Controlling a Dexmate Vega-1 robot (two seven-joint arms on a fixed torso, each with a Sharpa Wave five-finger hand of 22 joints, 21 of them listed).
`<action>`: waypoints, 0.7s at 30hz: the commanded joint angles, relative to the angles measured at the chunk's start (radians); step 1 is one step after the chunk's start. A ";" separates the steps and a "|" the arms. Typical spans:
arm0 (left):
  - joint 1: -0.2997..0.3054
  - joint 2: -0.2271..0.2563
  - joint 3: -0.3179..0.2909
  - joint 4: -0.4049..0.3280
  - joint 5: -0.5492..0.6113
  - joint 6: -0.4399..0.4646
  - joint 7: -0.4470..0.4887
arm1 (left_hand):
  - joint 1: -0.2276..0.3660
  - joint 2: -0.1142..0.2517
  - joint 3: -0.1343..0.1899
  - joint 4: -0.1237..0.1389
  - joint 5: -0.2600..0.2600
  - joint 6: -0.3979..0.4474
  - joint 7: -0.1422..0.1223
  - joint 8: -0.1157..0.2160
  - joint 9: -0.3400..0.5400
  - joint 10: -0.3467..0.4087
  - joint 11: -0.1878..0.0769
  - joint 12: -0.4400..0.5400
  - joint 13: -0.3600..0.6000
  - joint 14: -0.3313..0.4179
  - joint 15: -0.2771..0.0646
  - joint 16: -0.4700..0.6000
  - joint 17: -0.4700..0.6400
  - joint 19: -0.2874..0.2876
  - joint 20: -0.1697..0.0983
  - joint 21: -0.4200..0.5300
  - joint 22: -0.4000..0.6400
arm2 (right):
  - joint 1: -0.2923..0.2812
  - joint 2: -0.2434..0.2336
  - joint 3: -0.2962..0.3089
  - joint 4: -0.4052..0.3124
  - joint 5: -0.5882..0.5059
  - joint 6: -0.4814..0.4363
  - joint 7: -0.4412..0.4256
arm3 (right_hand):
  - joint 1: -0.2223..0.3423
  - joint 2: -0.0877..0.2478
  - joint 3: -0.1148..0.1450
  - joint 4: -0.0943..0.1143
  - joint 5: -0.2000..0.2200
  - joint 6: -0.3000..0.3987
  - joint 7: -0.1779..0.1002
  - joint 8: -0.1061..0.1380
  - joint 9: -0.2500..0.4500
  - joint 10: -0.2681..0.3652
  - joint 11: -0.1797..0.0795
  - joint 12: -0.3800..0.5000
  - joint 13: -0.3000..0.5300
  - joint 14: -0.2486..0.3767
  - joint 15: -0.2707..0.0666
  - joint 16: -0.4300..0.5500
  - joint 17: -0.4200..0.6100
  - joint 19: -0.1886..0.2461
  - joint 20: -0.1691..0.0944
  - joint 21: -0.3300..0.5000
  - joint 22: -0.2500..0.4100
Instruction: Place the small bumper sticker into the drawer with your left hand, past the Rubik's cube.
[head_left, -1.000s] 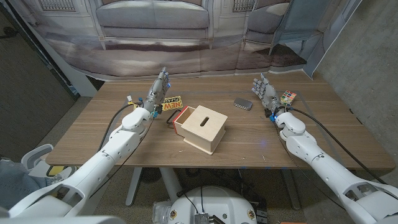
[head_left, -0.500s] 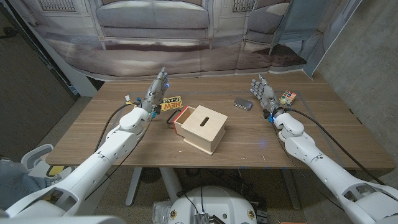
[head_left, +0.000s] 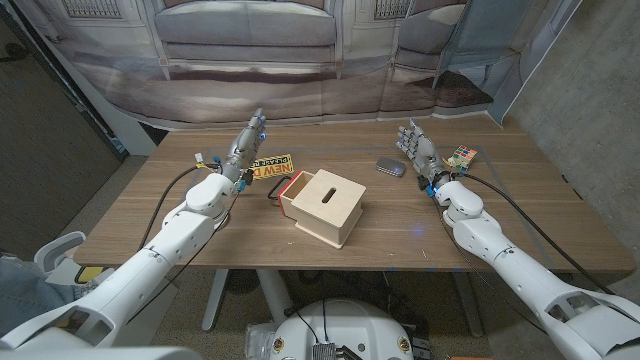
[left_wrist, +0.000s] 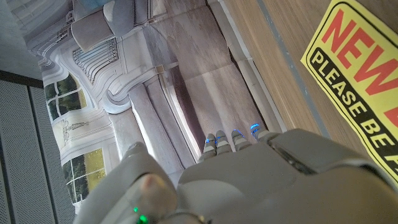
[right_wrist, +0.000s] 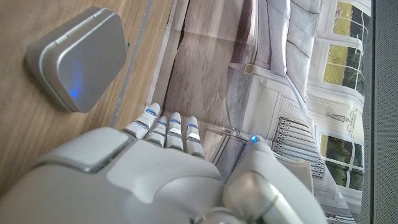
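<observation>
1. Yellow bumper sticker (head_left: 272, 166) lies flat on the tabletop (head_left: 150, 215), just behind the red-lined drawer (head_left: 288, 186), which stands pulled open from the wooden box (head_left: 329, 206).
2. Left hand (head_left: 244, 152) is held level just beside the sticker's left end, fingers (head_left: 257, 125) extended and apart, holding nothing. Left wrist view puts the sticker's print right alongside the hand; contact cannot be told.
3. Right hand (head_left: 421, 153) waits on the far side of the box, fingers spread, empty, between a grey tin (head_left: 391, 167) and the Rubik's cube (head_left: 462, 157).
4. Step in hand, by my reading: the approach to the pick. Sticker not yet grasped, nothing in the drawer.
5. Next move calls for bringing the left fingers down onto the sticker's edge. A thin flat sheet gives little to pinch, so sliding or lifting a corner first seems likely.
6. Afterwards a short carry back and right to the open drawer; the cube sits well apart, off that path.
</observation>
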 joint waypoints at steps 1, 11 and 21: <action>0.010 0.053 -0.002 -0.045 0.060 0.047 0.045 | 0.016 0.001 0.003 -0.009 0.007 0.016 0.001 0.007 0.003 0.012 0.001 0.010 0.003 0.009 -0.005 0.007 0.003 -0.052 -0.066 0.007 0.005 | 0.029 0.016 -0.015 0.038 -0.013 0.018 0.034 | 0.006 0.004 0.002 -0.003 0.002 0.010 0.003 0.003 0.003 0.003 0.001 0.007 0.001 0.003 0.002 0.005 0.005 0.011 -0.001 -0.004 0.005; 0.002 0.059 0.009 -0.052 0.117 0.064 0.089 | 0.034 0.002 0.005 -0.019 0.008 0.030 -0.001 0.010 0.003 0.030 -0.004 0.014 0.004 0.022 -0.007 0.007 0.003 -0.042 -0.063 0.008 0.005 | 0.034 0.013 -0.014 0.032 -0.016 0.015 0.029 | 0.006 0.005 0.001 -0.003 0.001 0.010 0.001 0.003 0.003 0.004 0.001 0.007 0.001 0.004 0.003 0.004 0.005 0.013 0.000 -0.006 0.005; 0.016 0.079 0.002 -0.075 0.162 0.068 0.123 | 0.048 0.003 0.007 -0.028 0.009 0.040 -0.007 0.012 0.003 0.038 -0.008 0.014 0.004 0.031 -0.008 0.007 0.003 -0.035 -0.062 0.008 0.005 | 0.030 0.010 -0.014 0.019 -0.017 0.021 0.031 | 0.006 0.006 0.000 -0.004 0.001 0.009 0.000 0.002 0.003 0.005 -0.002 0.007 0.001 0.005 0.001 0.004 0.005 0.014 0.000 -0.009 0.006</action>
